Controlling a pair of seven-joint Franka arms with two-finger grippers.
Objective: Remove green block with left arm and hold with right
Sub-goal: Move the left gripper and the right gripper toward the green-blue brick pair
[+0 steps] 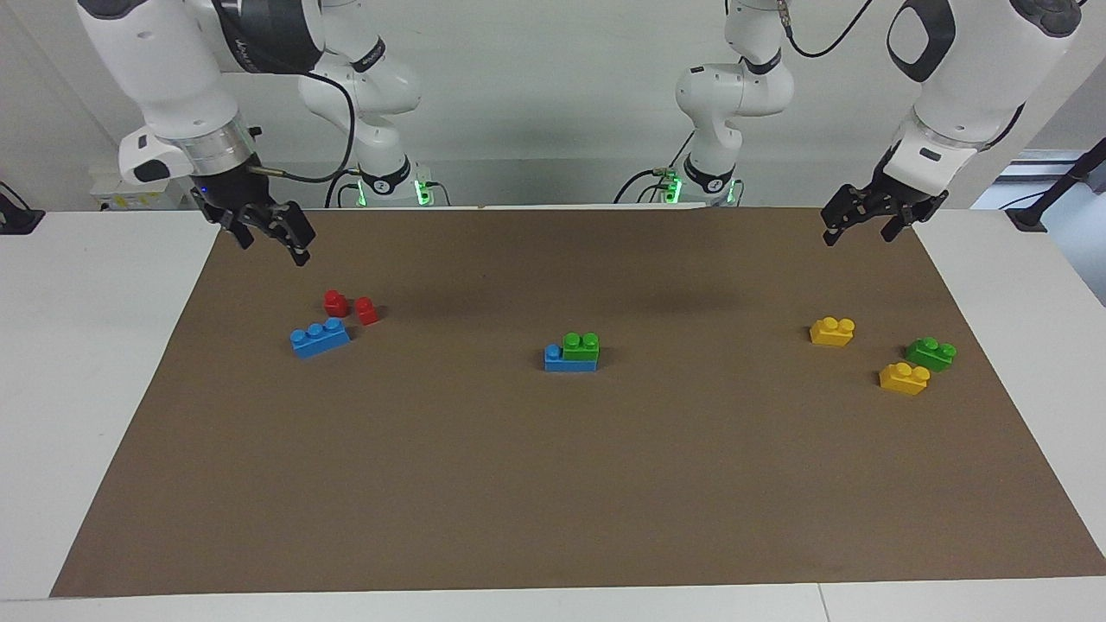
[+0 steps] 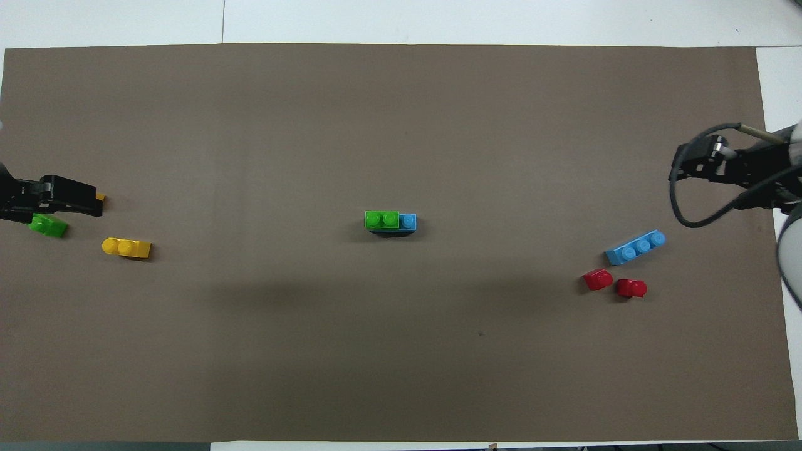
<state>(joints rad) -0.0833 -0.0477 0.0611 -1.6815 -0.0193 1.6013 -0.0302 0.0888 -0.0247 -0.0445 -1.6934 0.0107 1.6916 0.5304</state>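
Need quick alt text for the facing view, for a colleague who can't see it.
A green block sits stacked on a blue brick mid-mat, untouched. Both grippers hang open and empty above the mat's robot-side corners: right gripper near the red blocks, left gripper at the yellow blocks' end.

Digit 2 legible on round black base collar of white jointed arm (image 1: 381, 183); other lettering unreadable
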